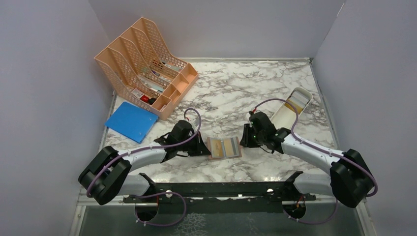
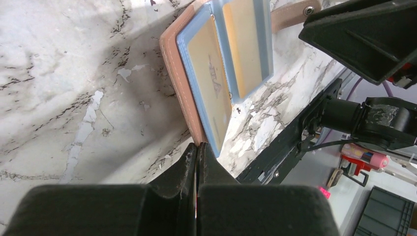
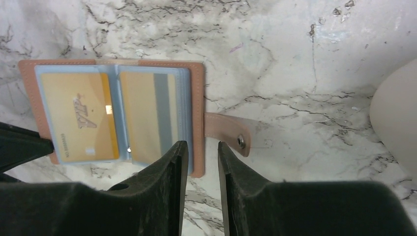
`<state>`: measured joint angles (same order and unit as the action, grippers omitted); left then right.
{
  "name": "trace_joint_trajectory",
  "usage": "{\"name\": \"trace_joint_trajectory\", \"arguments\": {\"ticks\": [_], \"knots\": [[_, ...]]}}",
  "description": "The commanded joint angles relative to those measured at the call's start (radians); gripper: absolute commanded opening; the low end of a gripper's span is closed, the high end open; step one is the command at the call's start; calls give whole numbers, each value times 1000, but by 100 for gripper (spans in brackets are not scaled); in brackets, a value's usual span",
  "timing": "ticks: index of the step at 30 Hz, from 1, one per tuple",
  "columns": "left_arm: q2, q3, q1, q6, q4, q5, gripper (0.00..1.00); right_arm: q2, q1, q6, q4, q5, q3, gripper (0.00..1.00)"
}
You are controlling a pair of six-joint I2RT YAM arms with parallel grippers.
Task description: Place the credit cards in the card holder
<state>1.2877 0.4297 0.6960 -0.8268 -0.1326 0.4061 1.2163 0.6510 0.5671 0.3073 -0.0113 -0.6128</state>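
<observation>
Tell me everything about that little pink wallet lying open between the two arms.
The small pinkish-tan leather-like card holder lies open and flat on the marble table, its light blue slotted lining facing up. A gold card sits in one pocket, a gold card with a grey stripe in the other. Its snap tab sticks out unfastened. The left tool, shut, sits at one edge; the right tool, slightly open, hovers at the tab side. Whether either touches it is unclear.

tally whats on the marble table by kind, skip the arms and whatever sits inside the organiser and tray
card holder: 1
credit cards in its sleeves: 2
white tray: 1
peach mesh organiser: 1
blue folder: 1
total: 6
</observation>
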Motion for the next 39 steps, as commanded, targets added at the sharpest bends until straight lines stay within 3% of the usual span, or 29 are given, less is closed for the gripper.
{"name": "trace_joint_trajectory", "arguments": {"ticks": [1,14,27,30,33,39], "knots": [[-34,-8,3,16,21,-26,0,30,-14,-26,-21,-53,-3,36],[-43,-4,4,18,39,-36,0,61,-22,-59,17,-105,-28,51],[-67,-12,3,9,45,-48,0,99,-37,-61,14,-97,-36,58],[-69,-11,3,8,46,-48,0,83,-36,-65,-32,-30,-24,49],[-72,-8,3,5,40,-46,0,74,-36,-56,-73,38,-7,28],[-74,14,4,-6,-21,18,19,75,-36,-38,-123,110,22,3]]}}
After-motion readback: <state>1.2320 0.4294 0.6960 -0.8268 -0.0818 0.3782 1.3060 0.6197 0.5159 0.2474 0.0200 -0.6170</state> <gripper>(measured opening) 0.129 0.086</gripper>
